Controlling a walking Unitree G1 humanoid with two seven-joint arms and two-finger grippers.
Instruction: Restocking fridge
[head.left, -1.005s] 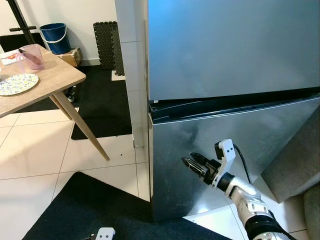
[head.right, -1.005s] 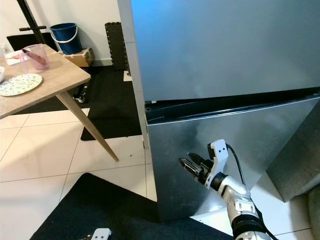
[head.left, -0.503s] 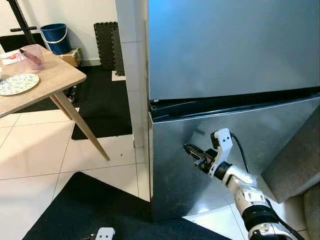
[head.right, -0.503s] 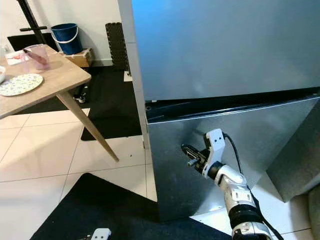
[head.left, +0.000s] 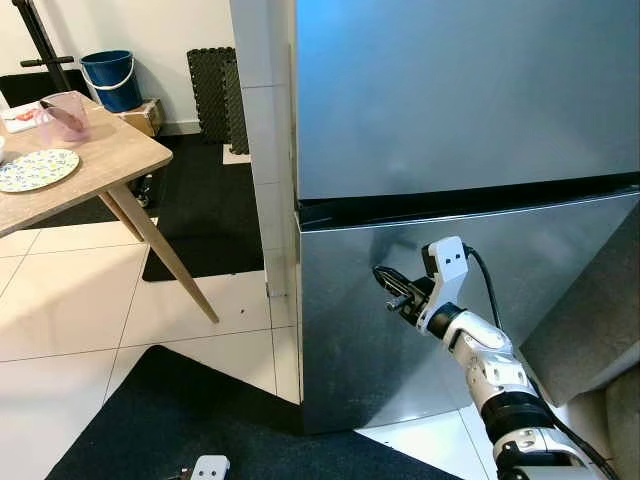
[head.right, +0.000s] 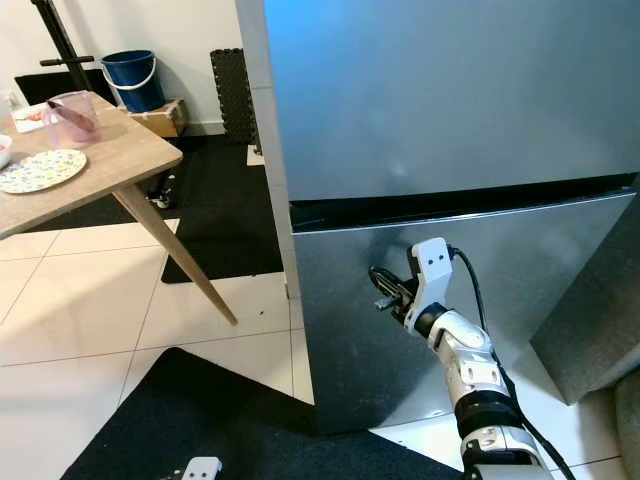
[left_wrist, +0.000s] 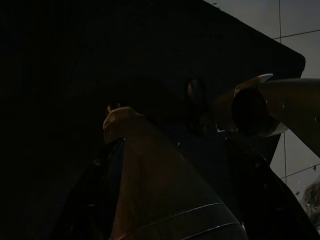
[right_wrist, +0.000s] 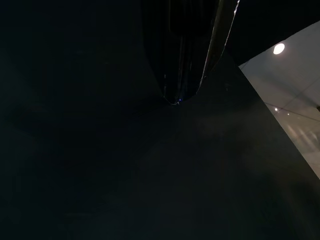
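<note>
One right end effector (head.left: 392, 290), fingers near together and empty, presses the lower fridge door (head.left: 520, 250); push squarely until it seals.

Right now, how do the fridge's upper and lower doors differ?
The upper door is the taller panel and reads bluish; the lower door is shorter and greyer, with a blotchy sheen. The right gripper is up against the lower door, nothing is at the upper door. Both are plain metal fronts, but the lower one is still slightly ajar.
</note>
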